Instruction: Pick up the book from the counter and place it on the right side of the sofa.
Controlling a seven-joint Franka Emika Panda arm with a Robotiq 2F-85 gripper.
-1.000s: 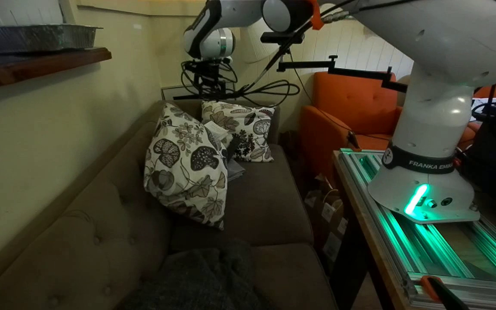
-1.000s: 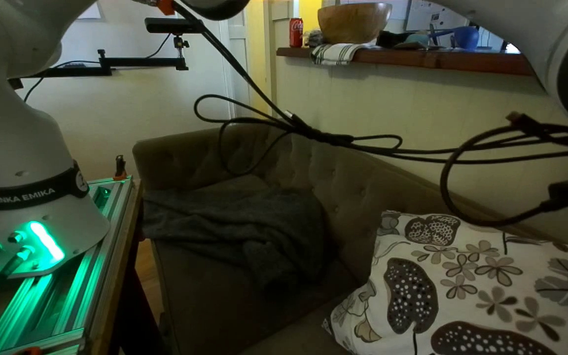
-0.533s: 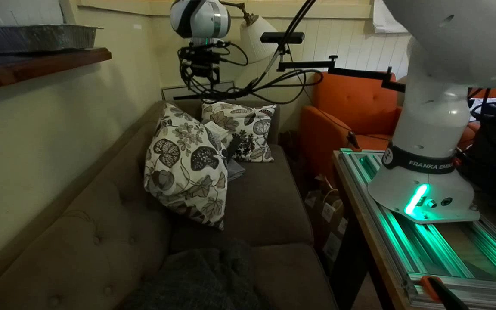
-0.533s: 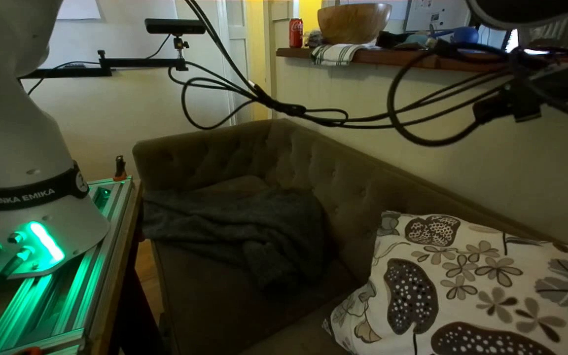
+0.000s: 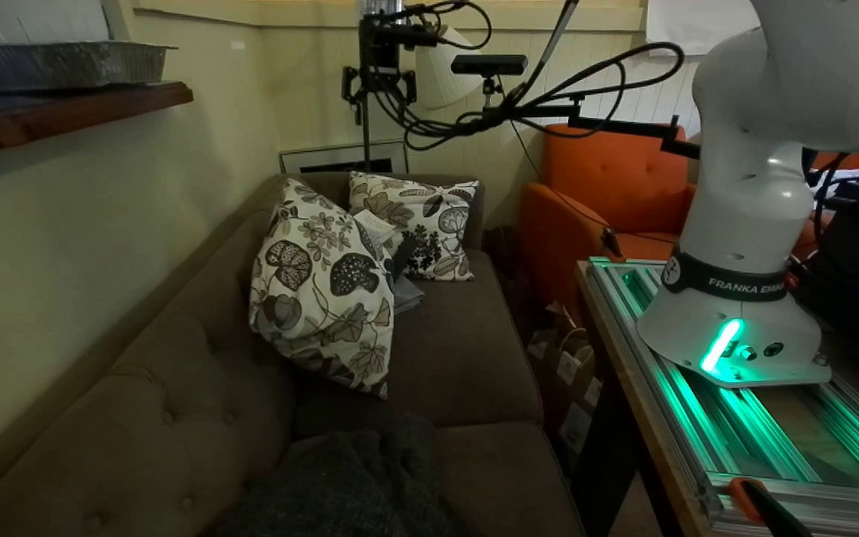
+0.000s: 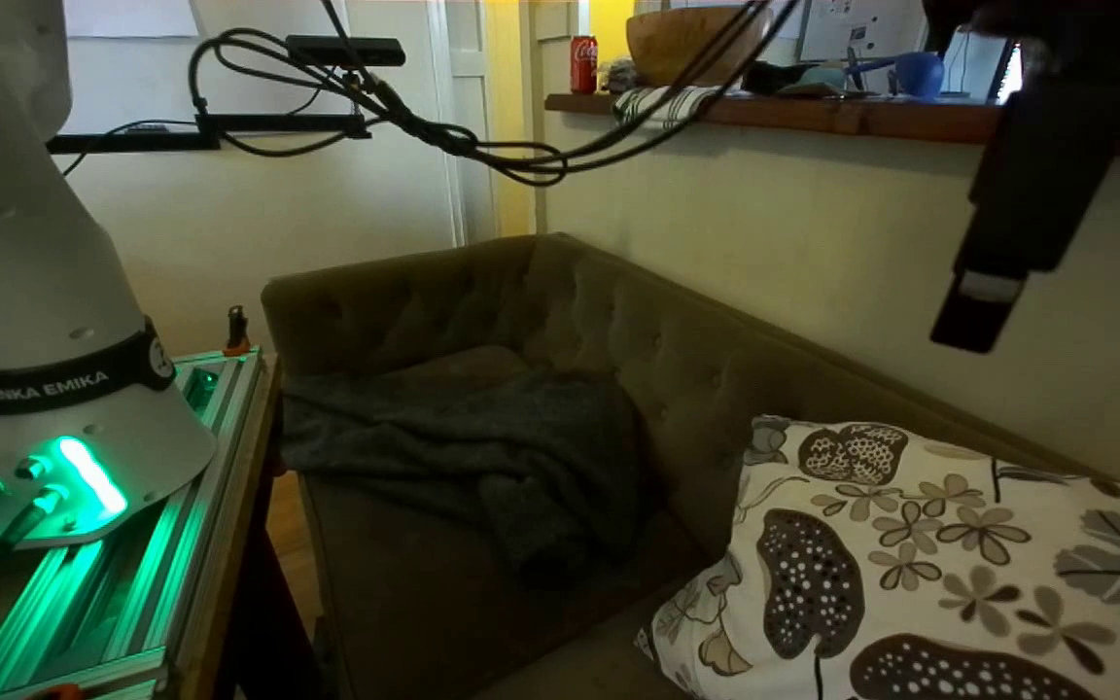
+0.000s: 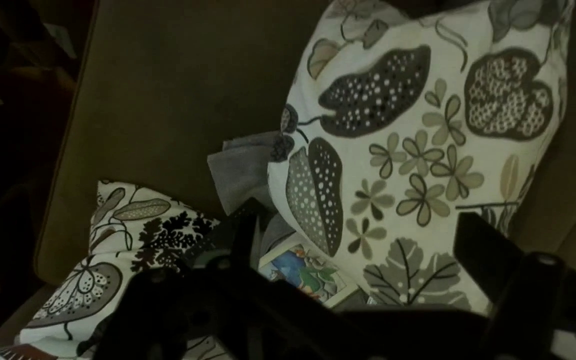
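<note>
A flat, book-like thing with a colourful picture (image 7: 308, 275) lies tucked between two floral cushions on the sofa (image 5: 459, 350); its pale edge shows in an exterior view (image 5: 376, 225). The larger cushion (image 5: 325, 291) covers part of it. The dark brown counter (image 5: 101, 112) is on the wall above the sofa, and also shows in an exterior view (image 6: 871, 117); no book shows on its visible part. My gripper (image 7: 358, 230) is open, its fingers wide apart with nothing held. It hangs in the air above the cushions (image 5: 381, 97), pointing down (image 6: 983, 301).
A foil tray (image 5: 64, 66), wooden bowl (image 6: 696, 47), red can (image 6: 583, 64) and striped cloth (image 6: 662, 105) are on the counter. A dark blanket (image 6: 482, 437) lies on the sofa. A lamp (image 5: 441, 71), camera bar (image 5: 623, 127) and orange armchair (image 5: 616, 179) stand behind.
The arm has pulled back and my gripper has risen in an exterior view; elsewhere it has come into view near the wall. The cable bundle swung with it. Cushions and blanket have not moved.
</note>
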